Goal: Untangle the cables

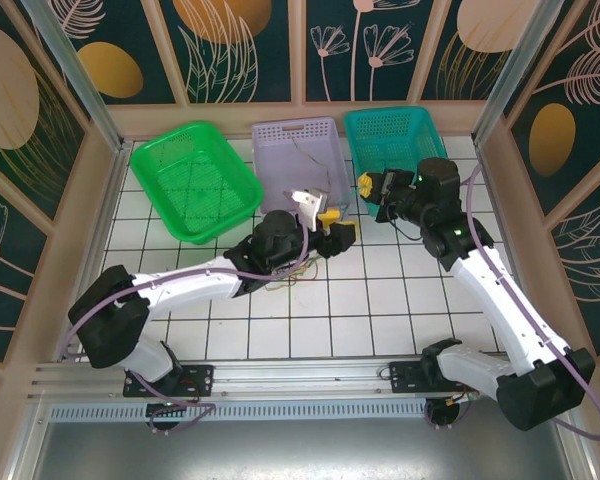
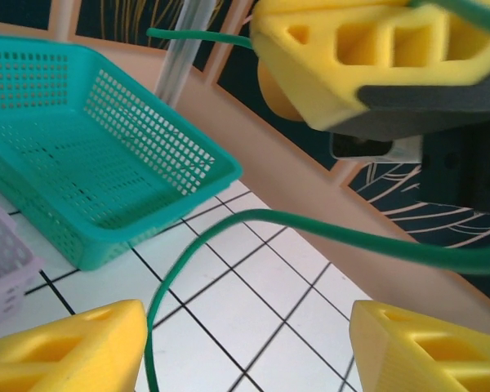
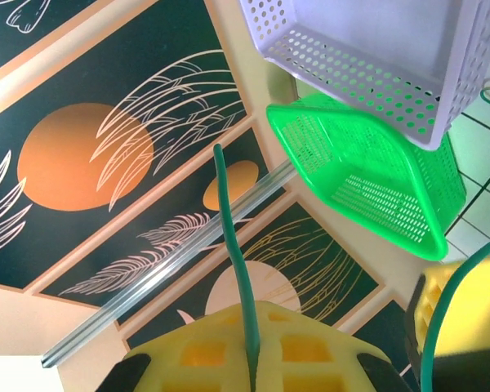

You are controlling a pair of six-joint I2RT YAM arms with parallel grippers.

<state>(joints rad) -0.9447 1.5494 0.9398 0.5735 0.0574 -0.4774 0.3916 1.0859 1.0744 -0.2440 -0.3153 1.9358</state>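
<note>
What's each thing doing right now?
Left end effector, open around green cable.
Right end effector, shut on green cable.
Green cable, lifted and looping.
Green basket, empty.
Purple basket, thin cable inside.
Teal basket, looks empty.
Cable pile, tangled on table.

Three baskets stood at the far side of the table (image 1: 280, 330) in the top view: one green basket (image 1: 190, 185) at eleven o'clock, one lavender basket (image 1: 280, 140) at twelve and one teal basket (image 1: 390, 135) at one. There were two arms, the left arm (image 1: 180, 290) based at seven o'clock and the right arm (image 1: 500, 290) at five. They carried two grippers, the left gripper (image 1: 337, 224) and the right gripper (image 1: 368, 190). Each gripper had two yellow fingers (image 2: 57, 351), four in all. One green cable (image 2: 327, 233) crossed the left wrist view. One thin cable (image 1: 305, 165) lay in the lavender basket. One bundle (image 1: 285, 278) lay under the left arm, its strands too tangled to count.
</note>
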